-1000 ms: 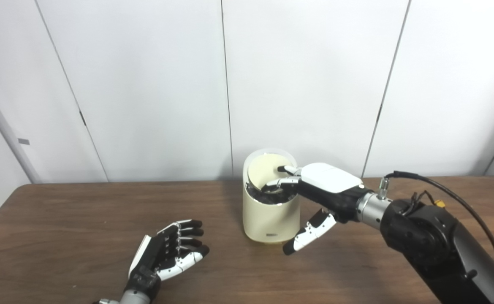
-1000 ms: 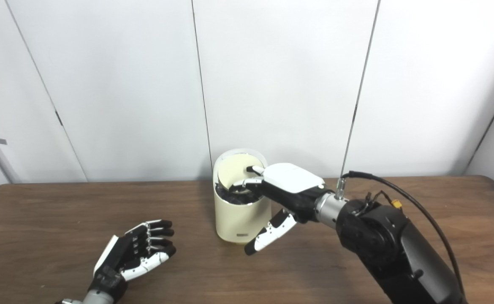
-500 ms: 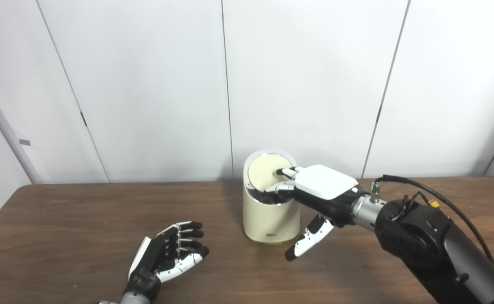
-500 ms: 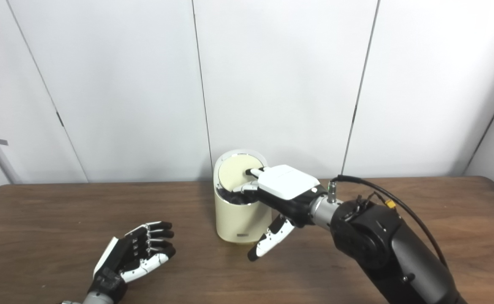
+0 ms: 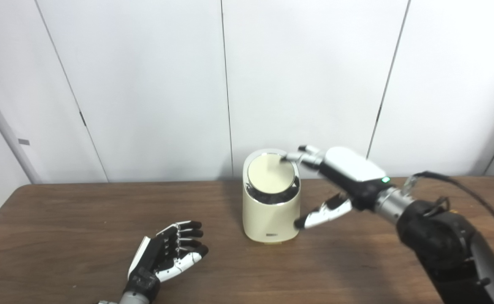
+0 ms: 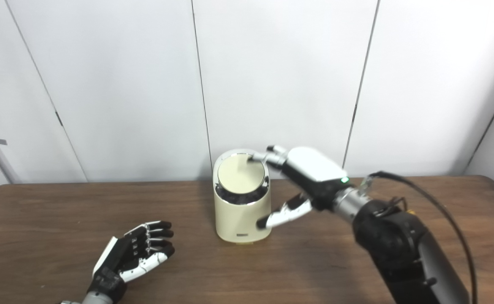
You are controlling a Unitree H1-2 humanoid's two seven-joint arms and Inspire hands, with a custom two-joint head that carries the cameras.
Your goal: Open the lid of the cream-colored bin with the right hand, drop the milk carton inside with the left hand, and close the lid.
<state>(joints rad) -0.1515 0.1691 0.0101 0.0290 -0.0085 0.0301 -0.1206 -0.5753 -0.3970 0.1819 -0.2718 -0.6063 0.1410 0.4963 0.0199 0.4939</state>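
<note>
The cream-colored bin (image 5: 271,209) stands near the back of the wooden desk (image 5: 61,219), its round lid (image 5: 270,173) lying nearly flat on the rim, though a dark gap along the front edge makes it hard to say whether it is fully seated. The right robot hand (image 5: 342,177) hangs beside the bin with its fingers spread and holding nothing, fingertips (image 5: 287,158) at the lid's far edge and thumb out beside the bin's wall. The left robot hand (image 5: 164,255) hovers over the desk well to the bin's left, palm facing the bin, fingers loosely apart and empty.
</note>
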